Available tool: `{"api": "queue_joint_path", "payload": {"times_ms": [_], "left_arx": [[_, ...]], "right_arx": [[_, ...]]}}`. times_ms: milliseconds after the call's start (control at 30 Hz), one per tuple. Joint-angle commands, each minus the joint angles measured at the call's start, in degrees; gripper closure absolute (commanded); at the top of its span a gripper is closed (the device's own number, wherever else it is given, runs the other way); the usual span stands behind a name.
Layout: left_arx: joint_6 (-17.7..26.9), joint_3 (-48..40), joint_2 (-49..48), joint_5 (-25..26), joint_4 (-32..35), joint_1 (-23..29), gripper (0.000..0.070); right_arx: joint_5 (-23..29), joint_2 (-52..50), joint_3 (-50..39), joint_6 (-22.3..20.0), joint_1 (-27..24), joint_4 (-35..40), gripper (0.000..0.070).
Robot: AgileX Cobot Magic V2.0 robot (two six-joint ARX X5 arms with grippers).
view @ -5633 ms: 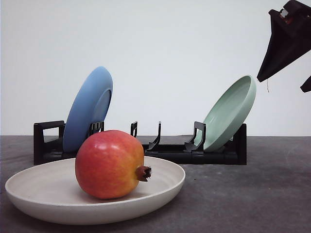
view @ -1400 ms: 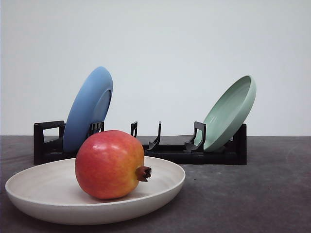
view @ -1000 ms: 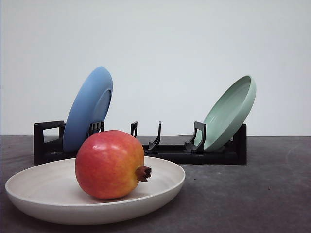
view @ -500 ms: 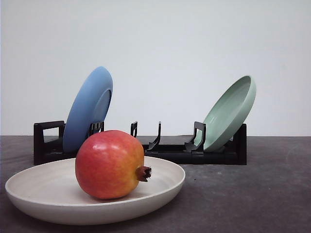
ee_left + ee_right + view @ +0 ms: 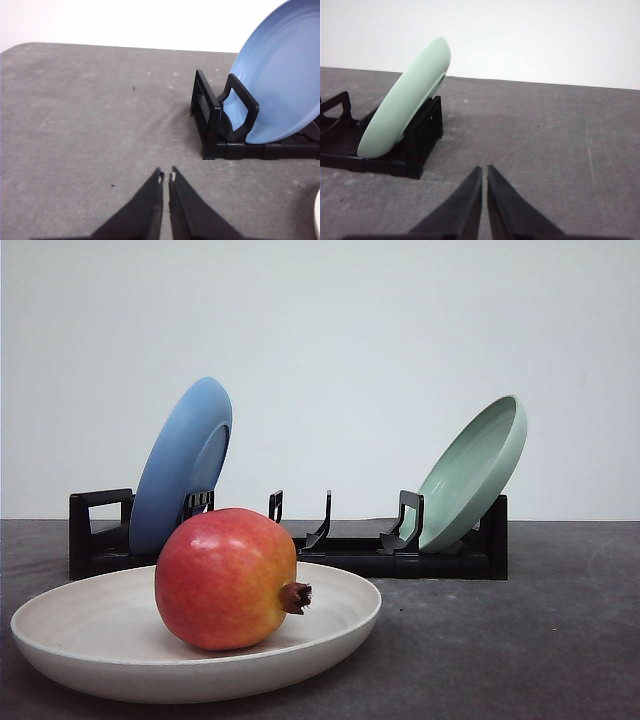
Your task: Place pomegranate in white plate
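Note:
The red pomegranate (image 5: 228, 579) with a yellow-orange blush rests in the white plate (image 5: 80, 640) at the front left of the table, its brown crown pointing right. No gripper touches it. In the left wrist view my left gripper (image 5: 166, 177) is shut, with nothing between its fingers, over bare grey table short of the rack's left end. My right gripper (image 5: 484, 170) in the right wrist view is likewise shut and holds nothing, above the table to the right of the rack.
A black dish rack (image 5: 350, 545) stands behind the white plate. A blue plate (image 5: 185, 462) leans in its left end and a pale green plate (image 5: 475, 470) in its right end. The blue plate (image 5: 282, 80) and green plate (image 5: 405, 105) also appear in the wrist views.
The right arm's dark gripper, seen at the upper right 5.6 s ago, has left the front view. Nothing has moved over the last second.

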Motion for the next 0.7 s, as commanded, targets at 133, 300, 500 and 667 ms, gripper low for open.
{"api": "queue_joint_path", "payload": {"times_ms": [133,300,500,667], "left_arx": [[0.5,-0.66,-0.04,-0.11,-0.04,0.02,0.07],[0.5,-0.66,-0.04,-0.11,-0.04,0.02,0.07],[0.5,-0.66,-0.04,-0.11,-0.04,0.02,0.07],[0.5,-0.66,-0.04,-0.11,-0.04,0.02,0.07]], "right_arx": [[0.04,0.07,-0.24,0.63,-0.09,0.92,0.0685],[0.04,0.07,-0.24,0.63,-0.09,0.92,0.0685],[0.04,0.07,-0.24,0.63,-0.09,0.92,0.0685],[0.04,0.07,-0.24,0.63,-0.09,0.92,0.0685]]}}
